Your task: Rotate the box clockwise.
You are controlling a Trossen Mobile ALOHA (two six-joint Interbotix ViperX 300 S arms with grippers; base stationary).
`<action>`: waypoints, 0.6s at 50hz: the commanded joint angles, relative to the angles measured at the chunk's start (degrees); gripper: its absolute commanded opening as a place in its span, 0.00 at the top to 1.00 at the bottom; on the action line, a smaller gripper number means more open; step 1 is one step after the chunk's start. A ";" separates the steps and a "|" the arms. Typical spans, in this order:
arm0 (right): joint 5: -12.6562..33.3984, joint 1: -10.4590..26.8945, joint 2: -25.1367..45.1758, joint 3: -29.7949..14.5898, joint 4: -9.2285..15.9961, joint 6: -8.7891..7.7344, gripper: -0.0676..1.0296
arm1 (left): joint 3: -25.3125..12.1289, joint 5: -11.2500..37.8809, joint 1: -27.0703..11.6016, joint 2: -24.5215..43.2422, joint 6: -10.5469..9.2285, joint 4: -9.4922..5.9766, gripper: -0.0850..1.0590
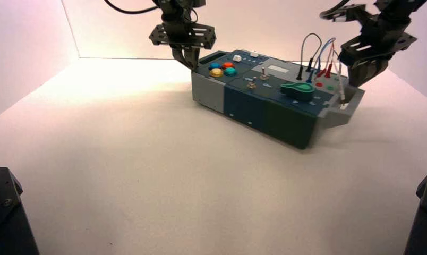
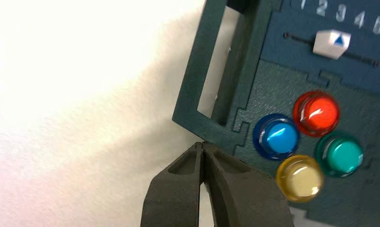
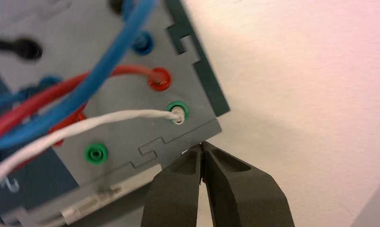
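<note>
The long dark-teal and grey box (image 1: 264, 103) lies askew on the table, its right end nearer the camera than its left. My left gripper (image 1: 190, 61) is shut with nothing in it, tips against the corner of the box's left end handle (image 2: 197, 71), beside the blue button (image 2: 277, 137). My right gripper (image 1: 356, 79) is also shut and empty, its tips touching the grey corner of the box's right end (image 3: 197, 132), close to the green socket with the white wire (image 3: 177, 111). The green knob (image 1: 299, 89) sits on top.
Red (image 2: 316, 112), teal (image 2: 341, 153) and yellow (image 2: 300, 177) buttons cluster near the left end, with a white slider cap (image 2: 332, 42) beyond. Looping wires (image 1: 320, 56) rise near the right gripper. White walls stand close behind; bare table (image 1: 147, 170) spreads in front.
</note>
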 commanded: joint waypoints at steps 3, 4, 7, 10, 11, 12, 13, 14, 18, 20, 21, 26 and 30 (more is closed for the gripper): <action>2.64 11.43 2.29 3.16 2.55 -0.26 0.96 | -2.64 -0.97 -2.29 0.00 0.26 -0.70 0.95; 2.72 11.78 2.20 3.25 2.46 -0.26 0.96 | -2.72 -0.97 -2.29 0.09 0.35 -0.70 0.95; 2.72 12.66 1.93 3.69 2.46 -0.26 0.96 | -2.99 -0.97 -2.29 0.53 0.53 -0.70 0.95; 2.72 13.45 1.93 3.96 2.55 -0.26 0.96 | -3.08 -0.97 -2.29 0.79 0.53 -0.70 0.95; 2.55 13.54 1.93 4.13 2.55 -0.26 0.96 | -3.08 -0.97 -2.29 0.97 0.53 -0.70 0.95; 2.37 13.80 1.76 4.22 2.55 -0.35 0.96 | -3.16 -0.97 -2.29 1.05 0.62 -0.70 0.95; 2.37 14.06 1.67 4.57 2.64 -0.35 0.96 | -3.08 -1.05 -2.20 1.05 0.62 -0.70 0.95; 2.46 14.15 1.58 4.66 2.72 -0.26 0.96 | -2.99 -0.97 -2.29 0.97 0.62 -0.70 0.95; 2.11 14.15 0.53 4.75 2.99 0.09 0.96 | -3.25 -0.70 -2.11 0.97 0.97 -0.70 0.95; 2.11 14.24 0.26 4.83 2.99 0.09 0.96 | -3.16 -0.70 -1.93 0.79 1.05 -0.70 0.95; 1.93 14.15 -0.97 4.75 2.99 0.53 0.96 | -2.99 -0.62 -1.76 0.44 1.58 -0.62 0.95; 1.58 13.89 -3.69 4.66 2.99 1.05 0.96 | -2.64 -0.26 -1.49 -0.53 1.93 -0.62 0.95; 1.76 13.54 -5.71 4.66 2.90 1.14 0.96 | -2.64 0.09 -1.49 -1.41 1.93 -0.70 0.95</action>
